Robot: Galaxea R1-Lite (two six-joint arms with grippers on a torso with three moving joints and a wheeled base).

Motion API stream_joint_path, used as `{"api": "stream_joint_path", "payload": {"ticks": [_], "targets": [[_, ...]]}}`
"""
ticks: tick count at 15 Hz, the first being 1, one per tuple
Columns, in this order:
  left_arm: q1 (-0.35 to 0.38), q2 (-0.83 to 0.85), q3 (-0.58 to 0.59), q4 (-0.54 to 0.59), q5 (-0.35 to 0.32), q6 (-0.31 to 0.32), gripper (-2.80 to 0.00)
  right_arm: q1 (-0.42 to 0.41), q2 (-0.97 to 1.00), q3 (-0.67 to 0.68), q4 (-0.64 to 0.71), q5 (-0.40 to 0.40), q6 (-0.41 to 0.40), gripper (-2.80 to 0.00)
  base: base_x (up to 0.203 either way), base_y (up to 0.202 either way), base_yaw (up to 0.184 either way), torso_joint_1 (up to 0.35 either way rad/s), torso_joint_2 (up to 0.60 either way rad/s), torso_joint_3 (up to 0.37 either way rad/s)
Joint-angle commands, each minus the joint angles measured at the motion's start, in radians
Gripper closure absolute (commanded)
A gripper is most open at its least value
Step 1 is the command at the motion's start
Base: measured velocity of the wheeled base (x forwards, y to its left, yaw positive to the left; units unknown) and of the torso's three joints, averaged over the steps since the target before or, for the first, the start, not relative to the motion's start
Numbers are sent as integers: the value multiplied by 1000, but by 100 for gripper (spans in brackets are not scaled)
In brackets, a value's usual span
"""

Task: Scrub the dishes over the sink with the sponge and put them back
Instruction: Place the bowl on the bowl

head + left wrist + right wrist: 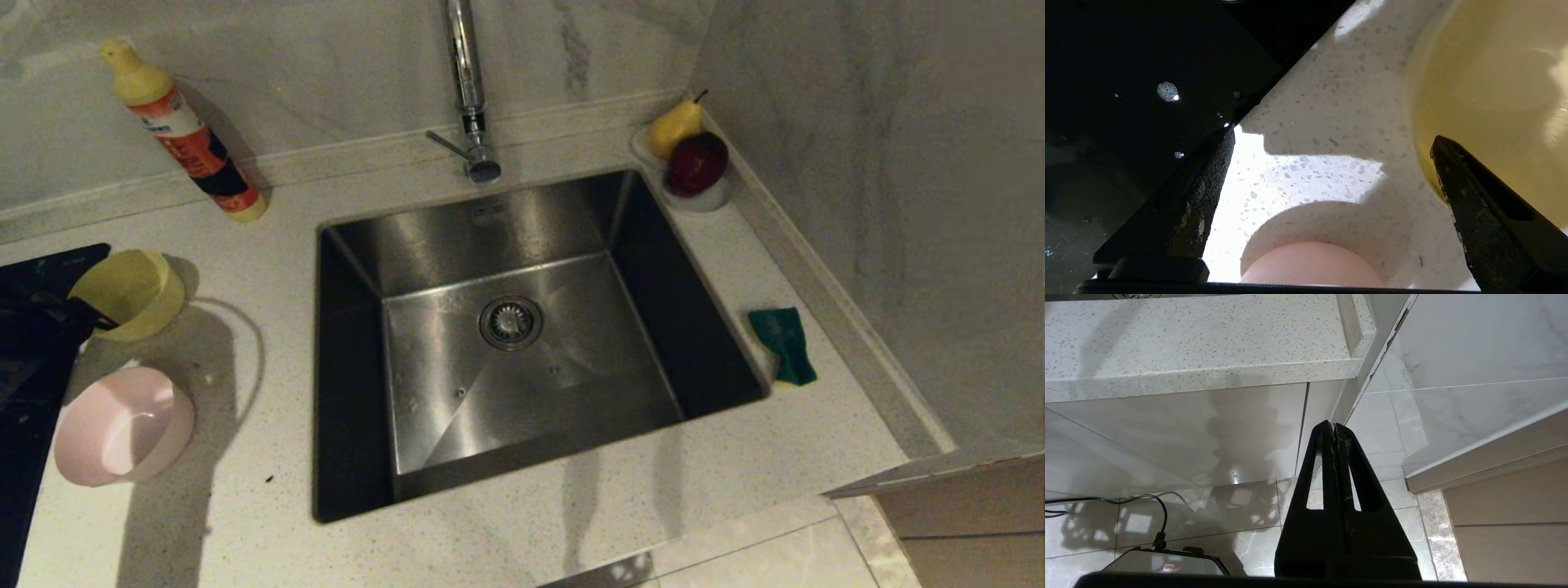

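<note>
One finger of my wide-open left gripper [1331, 163] straddles the light, slick, stiff round yellow plastic bowl [131, 292]; pinch its rim.

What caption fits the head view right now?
Left pincer open at the yellow bowl, pink bowl nearby; sponge lies right of the sink.

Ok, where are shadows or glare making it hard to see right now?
Head view: the left tool is a dark mass at the frame edge by the yellow bowl, and the sink walls carry soft glare. Left wrist view: hard shadows cross the counter, with one bright patch; the pink bowl is close and blurred.
</note>
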Motion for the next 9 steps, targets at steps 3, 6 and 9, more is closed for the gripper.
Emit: {"api": "stream_joint_path", "payload": {"ticks": [3, 6, 9], "targets": [[1, 13, -10, -18, -1, -7, 0, 0, -2, 0, 0, 1, -1, 0, 0, 0, 0, 0, 0, 0], [1, 2, -13, -18, -22, -12, 0, 0, -2, 0, 0, 1, -1, 0, 0, 0, 0, 0, 0, 0], [1, 4, -4, -18, -22, -14, 0, 0, -2, 0, 0, 1, -1, 0, 0, 0, 0, 0, 0, 0]]}}
